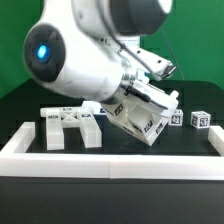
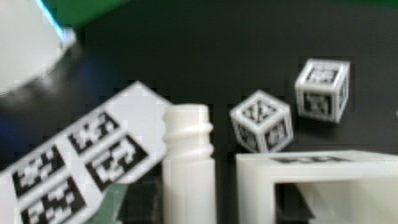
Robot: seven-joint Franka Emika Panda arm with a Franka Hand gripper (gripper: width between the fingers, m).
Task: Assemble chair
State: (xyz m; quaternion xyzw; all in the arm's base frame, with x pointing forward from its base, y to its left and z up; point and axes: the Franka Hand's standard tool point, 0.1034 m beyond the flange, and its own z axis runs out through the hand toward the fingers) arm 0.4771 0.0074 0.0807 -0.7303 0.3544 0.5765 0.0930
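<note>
My gripper (image 1: 136,108) hangs tilted over the middle of the table, shut on a white tagged chair part (image 1: 150,128) held at a slant. In the wrist view the dark fingertips (image 2: 141,205) flank a white upright peg (image 2: 191,150), and a white block of the same part (image 2: 320,185) lies beside it. The X-braced frame (image 1: 70,126) lies flat toward the exterior view's left. Two small tagged white blocks (image 2: 262,121) (image 2: 324,88) stand beyond the held part; they also show at the exterior view's right, one block (image 1: 176,119) nearer my gripper than the other block (image 1: 200,119).
The marker board (image 2: 80,162) lies close beside the peg. A long low white rail (image 1: 110,160) runs along the table's front, with its end walls at both sides. The arm's bulky body (image 1: 80,50) hides the table behind it.
</note>
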